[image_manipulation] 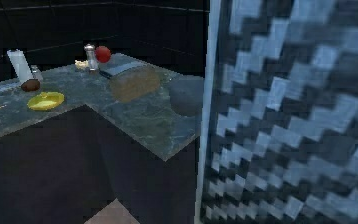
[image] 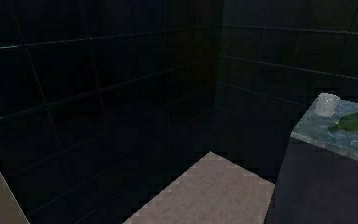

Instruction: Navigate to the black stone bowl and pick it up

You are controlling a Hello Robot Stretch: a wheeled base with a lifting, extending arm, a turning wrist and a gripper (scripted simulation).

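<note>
Marbled grey-green surface (image_manipulation: 137,118) across the left half of the arm side view, above dark cabinets. Toward its right end, what may be the black bowl (image_manipulation: 187,97), a dark round shape hard to make out, just right of a brown oval slab (image_manipulation: 135,85). Higher up, 1 red fruit (image_manipulation: 103,53) beside a shaker (image_manipulation: 89,53); at left, 1 yellow dish (image_manipulation: 45,100). In the forward view, black tiled walls (image: 87,90) and, at right, 1 pale cup (image: 327,104) on the surface. Cannot tell the state of the fingers.
</note>
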